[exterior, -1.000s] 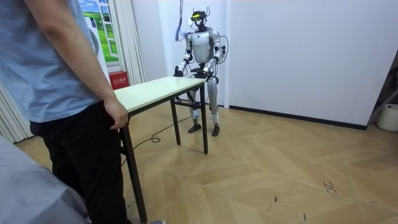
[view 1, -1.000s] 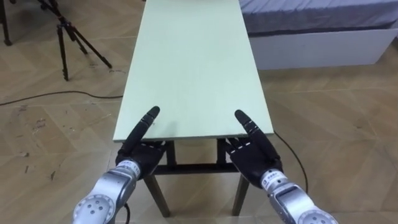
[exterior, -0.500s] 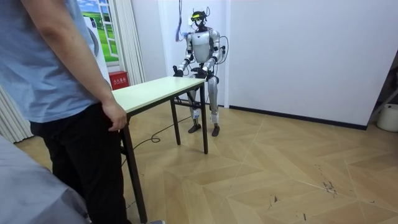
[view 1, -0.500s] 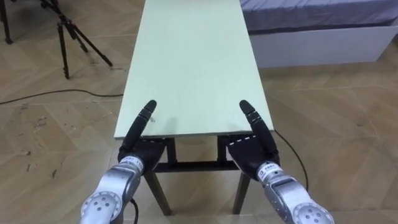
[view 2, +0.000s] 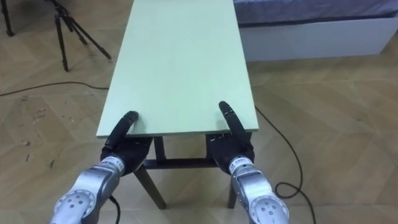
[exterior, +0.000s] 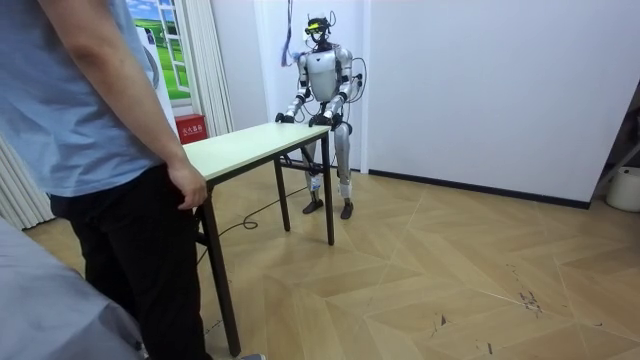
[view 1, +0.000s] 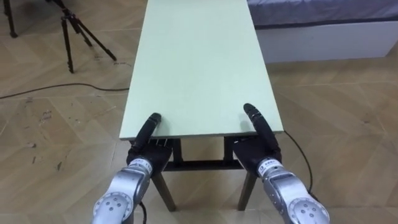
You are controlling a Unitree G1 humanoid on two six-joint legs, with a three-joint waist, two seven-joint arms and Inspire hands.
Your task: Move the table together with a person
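Two holds are in place at the robot's end. The left robot hand (view 1: 148, 151) and the right robot hand (view 1: 258, 152) each grip the near short edge of the worktop (view 1: 199, 68), thumb laid on top and the rest of the hand tucked beneath the board. The robot stands upright, squarely behind that end, close to the white wall (exterior: 480, 80).

At the opposite end a person (exterior: 90, 120) stands against the worktop. The person's hand (exterior: 186, 187) hangs at the corner, but whether it grips the edge cannot be told.

Assessment: the grasp stage is done on the robot's side. In the room view the legs appear to reach the floor (view 1: 348, 124), so lifting and carrying remain. Confirmation of the partner's hold is outstanding.

Surface: a long, pale green top, bare and level, on a dark frame.

Room: herringbone wood floor throughout. A tripod (view 1: 68, 31) stands off the worktop's left side and a bed (view 1: 323, 31) lies near its far right corner; I judge both to limit sideways movement. A curtain (exterior: 205, 60) hangs behind the person.
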